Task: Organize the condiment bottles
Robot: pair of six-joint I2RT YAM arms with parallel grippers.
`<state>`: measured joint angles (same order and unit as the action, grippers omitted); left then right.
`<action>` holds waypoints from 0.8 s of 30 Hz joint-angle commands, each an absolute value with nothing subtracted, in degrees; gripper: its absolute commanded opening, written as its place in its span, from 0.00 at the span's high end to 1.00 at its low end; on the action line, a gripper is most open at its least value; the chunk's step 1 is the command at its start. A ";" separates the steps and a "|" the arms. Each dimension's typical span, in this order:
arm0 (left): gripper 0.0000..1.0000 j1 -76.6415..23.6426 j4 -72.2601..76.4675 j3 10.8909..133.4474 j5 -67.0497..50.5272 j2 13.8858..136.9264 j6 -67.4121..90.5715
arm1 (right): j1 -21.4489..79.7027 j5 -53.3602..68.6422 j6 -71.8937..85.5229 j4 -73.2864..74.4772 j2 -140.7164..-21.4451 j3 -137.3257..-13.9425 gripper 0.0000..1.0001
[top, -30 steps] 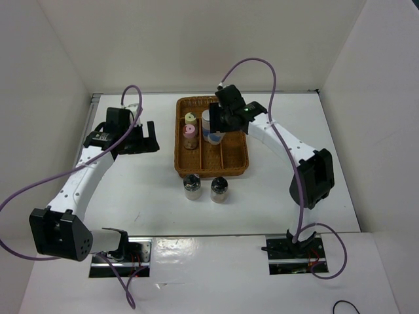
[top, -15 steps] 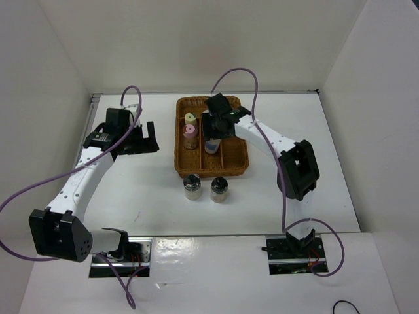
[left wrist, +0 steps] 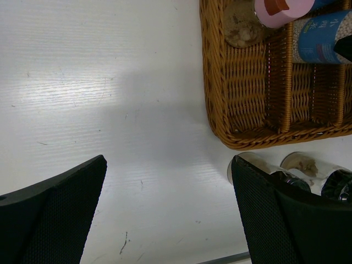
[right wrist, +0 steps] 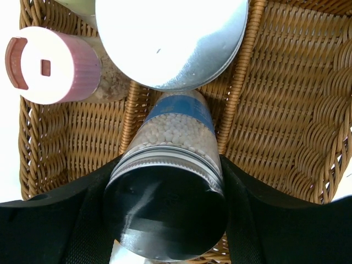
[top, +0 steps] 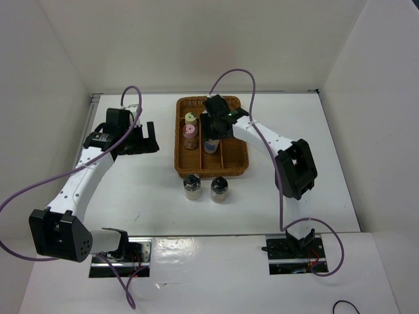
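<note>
Around a blue-label jar (right wrist: pixel 176 132) in the tray's (top: pixel 232 163) middle lane, the right hand (top: pixel 214 131) is opening. Grey-capped jar (right wrist: pixel 170 38), pink jar (top: pixel 190 131) and yellow jar (top: pixel 190 118) are already in. Two black-capped jars (top: pixel 192 186) wait on the worktop (top: pixel 144 190); the left hand (left wrist: pixel 165 209) gapes wide.

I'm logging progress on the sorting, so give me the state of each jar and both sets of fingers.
Yellow-capped jar: upright in tray's left compartment.
Pink-capped jar: upright in the same compartment.
Grey-capped jar: upright in middle compartment.
Blue-label jar: between opening right fingers, middle compartment.
Black-capped jars: upright on table, outside tray.
Left fingers: open, empty.
</note>
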<state>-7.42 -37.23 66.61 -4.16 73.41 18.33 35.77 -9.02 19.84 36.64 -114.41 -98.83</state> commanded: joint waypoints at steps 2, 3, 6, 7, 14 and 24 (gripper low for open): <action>0.00 -7.12 -35.77 65.92 -4.39 72.86 18.98 | 37.18 -11.68 19.34 32.25 -113.99 -99.40 0.30; 0.00 -7.12 -35.77 65.92 -4.39 72.86 18.98 | 37.18 -12.30 19.34 32.26 -113.99 -99.40 0.28; 0.00 -7.12 -35.77 65.92 -4.39 72.86 18.98 | 37.18 -12.30 19.34 32.26 -113.99 -98.79 0.20; 0.00 -7.12 -35.77 65.92 -4.39 72.86 18.98 | 37.18 -12.30 19.34 32.26 -113.99 -98.79 0.18; 0.00 -7.12 -35.77 66.97 -4.39 72.86 18.98 | 37.18 -14.06 19.95 33.31 -108.30 -98.26 0.02; 0.00 -7.12 -36.30 68.03 -6.15 72.86 18.46 | 37.18 -15.21 20.57 32.17 -88.70 -88.96 0.02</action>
<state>-7.42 -37.26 66.11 -4.54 73.41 18.31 36.64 -13.74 20.03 34.39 -97.01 -92.12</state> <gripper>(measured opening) 1.000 0.982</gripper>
